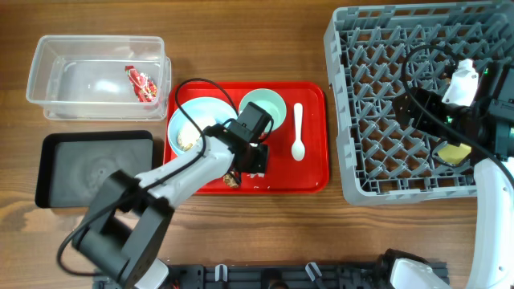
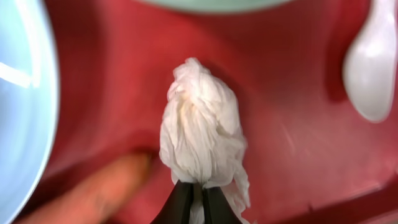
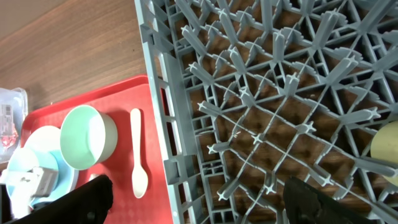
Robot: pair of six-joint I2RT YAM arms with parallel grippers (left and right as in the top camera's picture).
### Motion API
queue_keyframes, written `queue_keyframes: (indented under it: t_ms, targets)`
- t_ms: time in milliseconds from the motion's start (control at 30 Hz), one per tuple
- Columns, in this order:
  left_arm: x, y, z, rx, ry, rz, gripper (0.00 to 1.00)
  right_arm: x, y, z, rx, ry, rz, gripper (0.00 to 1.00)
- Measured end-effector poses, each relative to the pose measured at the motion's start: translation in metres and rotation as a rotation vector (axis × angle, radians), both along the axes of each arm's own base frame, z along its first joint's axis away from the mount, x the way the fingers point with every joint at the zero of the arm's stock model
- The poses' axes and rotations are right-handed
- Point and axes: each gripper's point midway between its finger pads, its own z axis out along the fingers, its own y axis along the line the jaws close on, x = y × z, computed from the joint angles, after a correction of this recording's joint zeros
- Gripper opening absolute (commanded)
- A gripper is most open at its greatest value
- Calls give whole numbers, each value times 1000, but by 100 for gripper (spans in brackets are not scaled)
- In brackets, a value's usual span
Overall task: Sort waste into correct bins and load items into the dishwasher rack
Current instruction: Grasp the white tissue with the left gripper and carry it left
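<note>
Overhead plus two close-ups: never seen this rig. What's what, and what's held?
Two robot arms at a wooden table. The overhead view looks straight down; the other two are cameras on each wrist. The left arm reaches over the red tray; its wrist view shows the jaws pinched on a white tissue, a carrot beside it. The right arm is over the grey rack, jaws open, a yellow cup in it. Also: mint bowl, spoon, clear tub holding a red wrapper, black tray.
</note>
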Motion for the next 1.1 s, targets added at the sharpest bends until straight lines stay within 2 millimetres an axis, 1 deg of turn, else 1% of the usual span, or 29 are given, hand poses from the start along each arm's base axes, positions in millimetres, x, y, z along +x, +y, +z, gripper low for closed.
queue_keyframes:
  t_ms: [67, 100, 133, 200, 233, 267, 300, 333, 367, 400, 433, 500, 567, 633, 700, 733, 767, 800, 833, 867, 933, 1033, 1067, 1100]
  targets:
    - [1, 3, 18, -16, -28, 8, 4, 0, 0, 0, 0, 0, 0, 89]
    - [4, 8, 32, -28, -61, 22, 4, 0, 0, 0, 0, 0, 0, 90]
    - [13, 16, 54, -47, -124, 53, 4, 0, 0, 0, 0, 0, 0, 89]
    - [35, 40, 99, -75, -271, 141, 4, 0, 0, 0, 0, -1, 0, 89]
    - [48, 60, 124, -76, -360, 206, 4, 0, 0, 0, 0, 0, 0, 89]
    - [57, 74, 140, -79, -420, 255, 4, 0, 0, 0, 0, -1, 0, 90]
    - [71, 103, 165, -70, -520, 349, 4, 0, 0, 0, 0, 0, 0, 89]
    - [78, 118, 176, -64, -564, 397, 4, 0, 0, 0, 0, 0, 0, 90]
    - [87, 138, 188, -55, -618, 463, 4, 0, 0, 0, 0, 0, 0, 89]
    - [98, 163, 198, -43, -670, 538, 4, 0, 0, 0, 0, 0, 0, 89]
    - [105, 184, 202, -20, -696, 599, 4, 0, 0, 0, 0, -1, 0, 90]
    - [119, 214, 202, 6, -732, 683, 4, 0, 0, 0, 0, 0, 0, 89]
    - [133, 237, 194, 30, -741, 742, 5, 0, 0, 0, 0, 0, 0, 90]
    - [148, 260, 177, 59, -733, 797, 12, 0, 0, 0, -1, -2, 0, 90]
    - [160, 279, 156, 89, -713, 838, 45, 1, 0, 0, -1, -3, 0, 89]
    - [164, 285, 149, 96, -712, 849, 54, 0, 0, 0, -1, -2, 0, 90]
    - [170, 291, 145, 97, -720, 861, 58, 1, 0, 0, -1, -3, 0, 90]
    - [174, 297, 137, 101, -717, 877, 59, 0, 0, 0, -1, -2, 0, 90]
    - [175, 302, 129, 112, -703, 886, 59, 1, 0, 0, -1, -3, 0, 90]
    - [176, 304, 128, 114, -703, 889, 59, 1, 0, 0, -1, -3, 0, 90]
    - [178, 304, 131, 107, -717, 885, 57, 1, 0, 0, -1, -3, 0, 90]
    - [178, 293, 144, 67, -735, 836, 54, 0, 0, 0, -1, -2, 0, 90]
    - [176, 286, 149, 44, -733, 814, 54, 0, 0, 0, -1, -2, 0, 90]
    - [173, 273, 155, 9, -726, 777, 54, 0, 0, 0, -1, -1, 0, 90]
